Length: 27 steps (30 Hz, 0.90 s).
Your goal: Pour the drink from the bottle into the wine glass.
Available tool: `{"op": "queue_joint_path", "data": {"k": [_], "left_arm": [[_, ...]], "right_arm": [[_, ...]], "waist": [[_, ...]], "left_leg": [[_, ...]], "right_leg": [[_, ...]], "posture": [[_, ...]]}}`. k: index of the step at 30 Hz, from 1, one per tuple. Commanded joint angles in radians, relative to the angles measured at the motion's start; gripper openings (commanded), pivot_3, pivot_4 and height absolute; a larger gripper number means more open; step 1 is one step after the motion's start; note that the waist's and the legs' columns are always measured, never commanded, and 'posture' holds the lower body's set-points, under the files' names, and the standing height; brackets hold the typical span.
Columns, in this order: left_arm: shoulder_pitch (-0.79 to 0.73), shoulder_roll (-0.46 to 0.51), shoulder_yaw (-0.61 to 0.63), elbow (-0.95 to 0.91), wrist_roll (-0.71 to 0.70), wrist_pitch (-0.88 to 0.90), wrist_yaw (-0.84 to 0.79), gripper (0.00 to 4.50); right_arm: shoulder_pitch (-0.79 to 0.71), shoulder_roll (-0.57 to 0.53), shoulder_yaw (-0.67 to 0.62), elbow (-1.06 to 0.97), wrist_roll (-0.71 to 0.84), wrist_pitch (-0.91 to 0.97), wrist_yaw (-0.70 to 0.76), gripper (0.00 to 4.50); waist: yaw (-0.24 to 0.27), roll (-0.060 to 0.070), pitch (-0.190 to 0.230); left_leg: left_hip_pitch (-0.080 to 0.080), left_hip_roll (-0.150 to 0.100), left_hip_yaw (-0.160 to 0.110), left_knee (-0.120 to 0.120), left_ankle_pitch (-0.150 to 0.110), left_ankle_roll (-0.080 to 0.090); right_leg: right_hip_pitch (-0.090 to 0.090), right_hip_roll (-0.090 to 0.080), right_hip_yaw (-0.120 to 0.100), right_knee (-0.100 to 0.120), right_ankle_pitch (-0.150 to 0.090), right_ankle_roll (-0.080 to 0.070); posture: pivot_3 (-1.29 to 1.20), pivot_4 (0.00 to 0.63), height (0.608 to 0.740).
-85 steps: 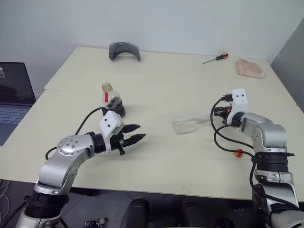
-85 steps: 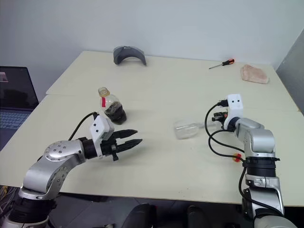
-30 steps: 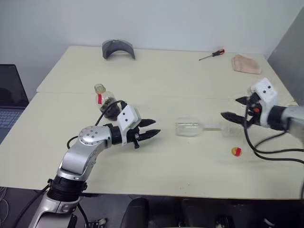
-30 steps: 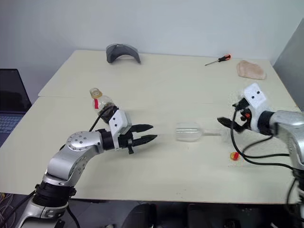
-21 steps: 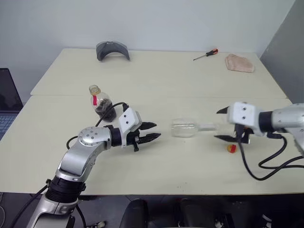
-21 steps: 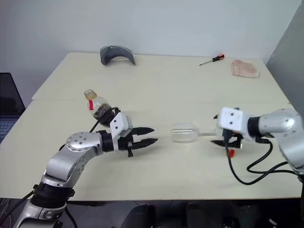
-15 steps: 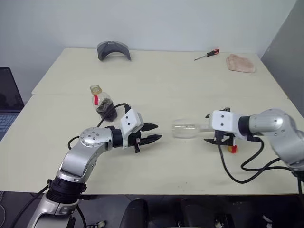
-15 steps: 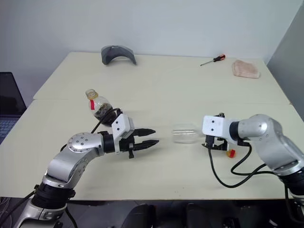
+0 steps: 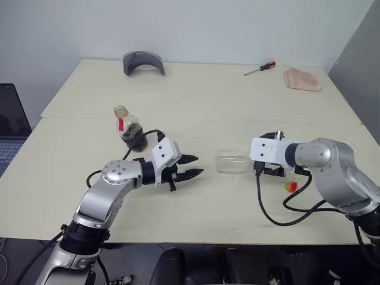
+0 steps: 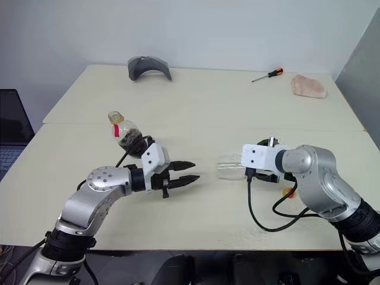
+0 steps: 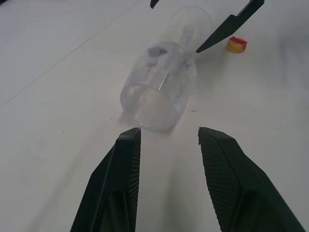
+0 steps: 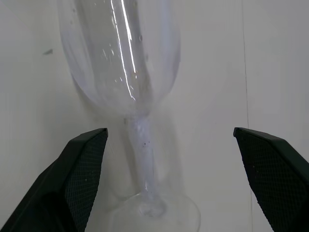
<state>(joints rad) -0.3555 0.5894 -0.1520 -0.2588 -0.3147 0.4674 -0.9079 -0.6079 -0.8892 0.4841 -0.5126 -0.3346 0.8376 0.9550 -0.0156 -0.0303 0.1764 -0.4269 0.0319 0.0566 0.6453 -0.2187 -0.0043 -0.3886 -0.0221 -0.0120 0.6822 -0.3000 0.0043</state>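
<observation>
Table (image 9: 208, 95) mid-area bare | wine glass (image 9: 233, 161) lying | right gripper (image 12: 169, 159) jaws spread astride stem | left gripper (image 9: 193, 167) jaws parted, empty

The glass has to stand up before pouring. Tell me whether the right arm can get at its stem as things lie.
Probably yes. The wine glass lies on its side on the table, and the right pincer is open, with a finger on each side of the bare stem. Nothing lies between them.
</observation>
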Motion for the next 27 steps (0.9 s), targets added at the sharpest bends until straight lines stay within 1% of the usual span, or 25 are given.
{"op": "queue_joint_path", "data": {"k": [1,6,12,13,14,15,24,25,27], "left_arm": [[-0.013,-0.009,-0.007,0.0,0.009,-0.024,0.001,1.98],[-0.02,-0.019,-0.015,0.014,0.017,-0.033,0.0,1.98],[-0.029,-0.03,-0.018,0.031,0.028,-0.042,-0.004,1.98],[-0.029,-0.031,-0.017,0.033,0.03,-0.043,-0.005,1.98],[-0.03,-0.032,-0.017,0.035,0.03,-0.044,-0.005,1.98],[-0.03,-0.033,-0.019,0.037,0.032,-0.045,-0.004,1.98],[-0.035,-0.037,-0.013,0.049,0.041,-0.044,-0.002,1.98],[-0.032,-0.036,-0.01,0.048,0.041,-0.042,0.0,1.98],[-0.029,-0.035,-0.006,0.045,0.04,-0.039,0.003,1.98]], "right_arm": [[0.029,0.03,0.038,-0.071,-0.057,0.064,-0.029,4.44],[0.066,0.056,0.064,-0.045,-0.113,0.082,-0.075,4.44],[0.097,0.076,0.063,0.016,-0.16,0.049,-0.125,4.44],[0.104,0.079,0.063,0.025,-0.164,0.045,-0.131,4.08],[0.109,0.08,0.064,0.033,-0.169,0.039,-0.134,3.9],[0.115,0.081,0.063,0.043,-0.173,0.03,-0.139,3.61],[0.125,0.102,0.042,0.091,-0.196,-0.024,-0.153,0.31],[0.124,0.105,0.036,0.091,-0.197,-0.027,-0.151,0.14],[0.122,0.109,0.026,0.091,-0.2,-0.033,-0.147,0.15]], "waist": [[0.0,0.0,0.0],[0.0,0.0,0.0],[0.0,0.0,0.0],[0.0,0.0,0.0],[0.0,0.0,0.0],[0.001,0.0,0.0],[0.0,0.0,0.0],[0.0,0.0,0.0],[0.0,0.0,0.0]], "left_leg": [[0.0,0.0,0.0,0.0,0.0,0.0],[0.0,0.0,0.0,0.001,0.0,0.0],[0.0,0.0,0.0,0.001,0.0,0.0],[0.0,0.0,0.0,0.001,0.0,0.0],[0.0,0.0,0.0,0.001,0.0,0.0],[0.0,0.0,0.0,0.001,0.0,0.0],[0.0,0.0,0.0,0.002,0.0,0.0],[0.001,-0.001,0.0,0.002,0.0,0.0],[0.001,-0.001,0.0,0.002,0.0,0.0]], "right_leg": [[0.0,0.0,0.0,0.0,0.0,0.0],[0.0,0.0,0.0,0.001,0.0,0.0],[0.0,0.0,0.0,0.001,0.0,0.0],[0.0,0.0,0.0,0.001,0.0,0.0],[0.0,0.0,0.0,0.001,0.0,0.0],[0.0,0.0,0.0,0.001,0.0,0.0],[0.0,0.0,0.0,0.003,0.0,0.0],[0.0,0.0,0.0,0.003,0.0,0.0],[0.0,0.0,0.0,0.003,0.0,0.0]], "posture": [[0.0,0.15,0.74],[0.0,0.15,0.74],[0.0,0.15,0.74],[0.0,0.15,0.74],[0.0,0.15,0.74],[0.0,0.15,0.74],[0.0,0.15,0.74],[0.0,0.15,0.74],[0.0,0.15,0.74]]}}
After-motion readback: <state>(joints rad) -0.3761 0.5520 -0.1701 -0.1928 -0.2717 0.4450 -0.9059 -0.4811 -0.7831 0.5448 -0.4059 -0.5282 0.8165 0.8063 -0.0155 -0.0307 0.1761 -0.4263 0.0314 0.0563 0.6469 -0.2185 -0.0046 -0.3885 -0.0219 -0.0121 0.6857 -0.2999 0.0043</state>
